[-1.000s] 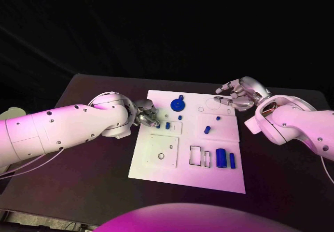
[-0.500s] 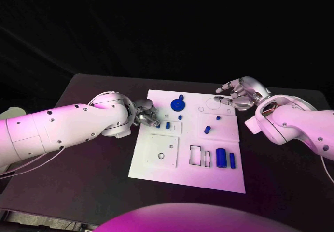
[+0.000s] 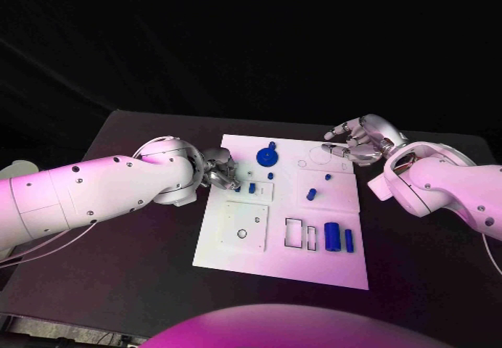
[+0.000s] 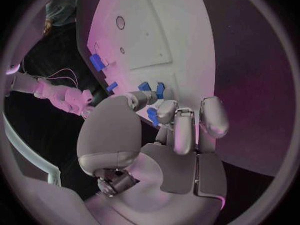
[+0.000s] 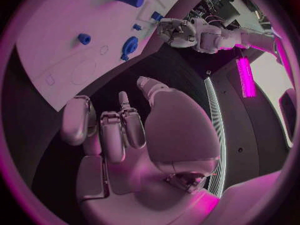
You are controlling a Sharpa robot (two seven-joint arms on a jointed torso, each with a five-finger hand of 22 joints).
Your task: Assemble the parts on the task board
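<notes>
The white task board lies in the middle of the black table. My left hand is at the board's left edge, fingers curled. A small blue part sits pinched between its thumb and a fingertip, close to two small blue parts standing in the board. My right hand hovers over the board's far right corner, fingers loosely bent and apart, holding nothing. A round blue part lies near the far edge, and a blue peg lies mid-board.
Two larger blue blocks lie on the board's right side beside outlined slots. A square plate with a hole takes up the near left part. Bare black table surrounds the board.
</notes>
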